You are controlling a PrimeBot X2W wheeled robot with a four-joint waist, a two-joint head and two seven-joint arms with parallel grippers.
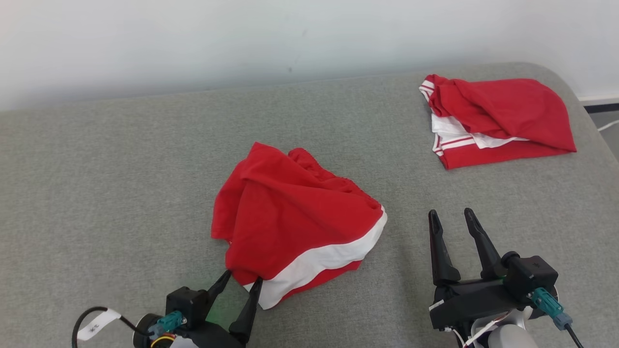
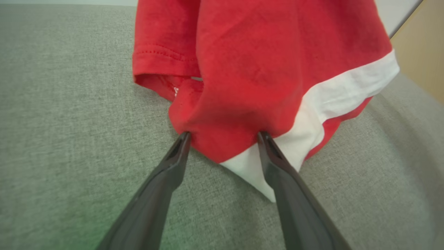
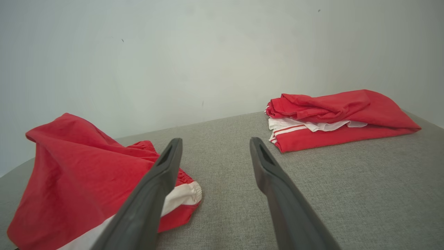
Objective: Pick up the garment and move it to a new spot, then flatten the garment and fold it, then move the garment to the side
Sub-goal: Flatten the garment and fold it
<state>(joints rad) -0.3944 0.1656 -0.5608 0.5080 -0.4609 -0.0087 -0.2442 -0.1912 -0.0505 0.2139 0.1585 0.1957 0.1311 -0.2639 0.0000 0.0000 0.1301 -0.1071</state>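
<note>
Garment (image 1: 503,113), one, far right; smaller red shorts (image 1: 295,217), one, centre.

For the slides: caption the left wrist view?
Left gripper, jaws open, straddling a corner of the white-banded red garment on grey cushion.

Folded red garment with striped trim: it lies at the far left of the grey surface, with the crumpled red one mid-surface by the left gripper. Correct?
No: the head view shows the folded red garment at the far right of the grey surface. The crumpled red one is mid-surface by the left gripper.
</note>
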